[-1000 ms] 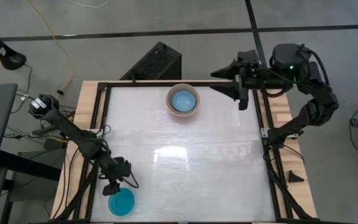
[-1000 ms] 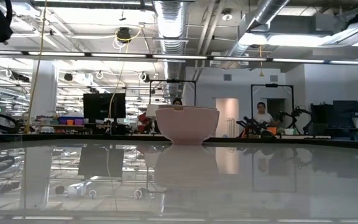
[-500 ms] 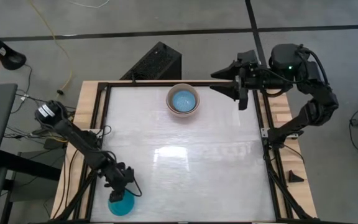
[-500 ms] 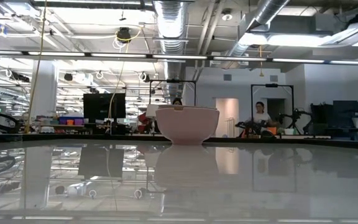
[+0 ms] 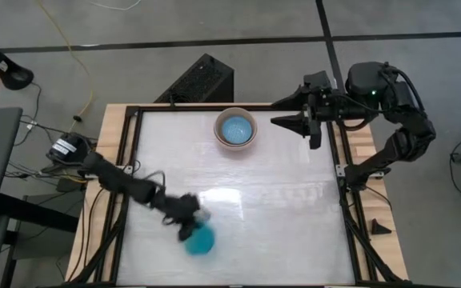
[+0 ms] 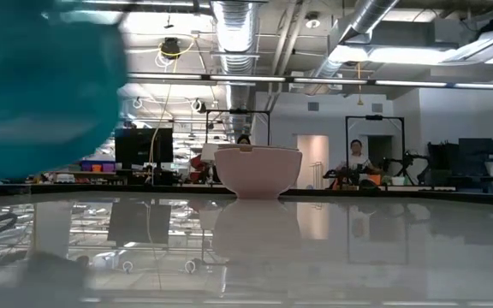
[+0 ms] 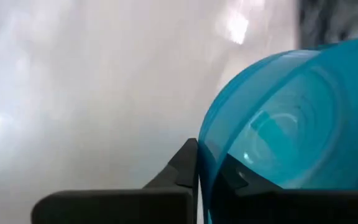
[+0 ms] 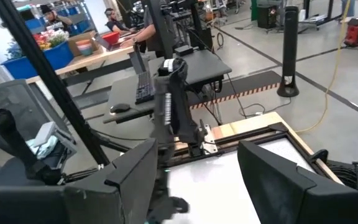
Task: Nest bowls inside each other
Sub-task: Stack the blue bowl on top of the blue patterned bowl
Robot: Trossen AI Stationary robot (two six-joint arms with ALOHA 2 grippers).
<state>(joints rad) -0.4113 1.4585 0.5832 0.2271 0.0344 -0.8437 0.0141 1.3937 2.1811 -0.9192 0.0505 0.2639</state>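
Observation:
My left gripper [image 5: 187, 230] is shut on the turquoise bowl [image 5: 201, 239], over the table's near middle-left. The low view shows that bowl [image 6: 41, 85] as a large blur above the tabletop. At the far edge stands a pale pink bowl [image 5: 236, 130] on its base, with a light blue bowl [image 5: 236, 128] nested inside; it shows in the low view [image 6: 258, 171] too. My right gripper [image 5: 297, 113] hovers open and high, just right of that stack, with nothing between its fingers [image 8: 272, 174]. My left gripper holds the turquoise bowl by its rim [image 7: 202, 163]. One finger [image 7: 178, 173] is outside the wall and the other shows through the clear wall on the inside. The fingers slant down from the table's left. The bowl is lifted clear of the table and tilted.
The white tabletop [image 5: 278, 208] is framed by a black rail [image 5: 344, 200] and wooden side strips. A black box [image 5: 198, 78] sits on the floor beyond the far edge. People and desks show in the room behind.
My left gripper has dipped onto the turquoise bowl at the near left corner and taken hold of it. It has then swung toward the table's right and a little farther in. The bowl has left the corner, lifted clear and tilted.

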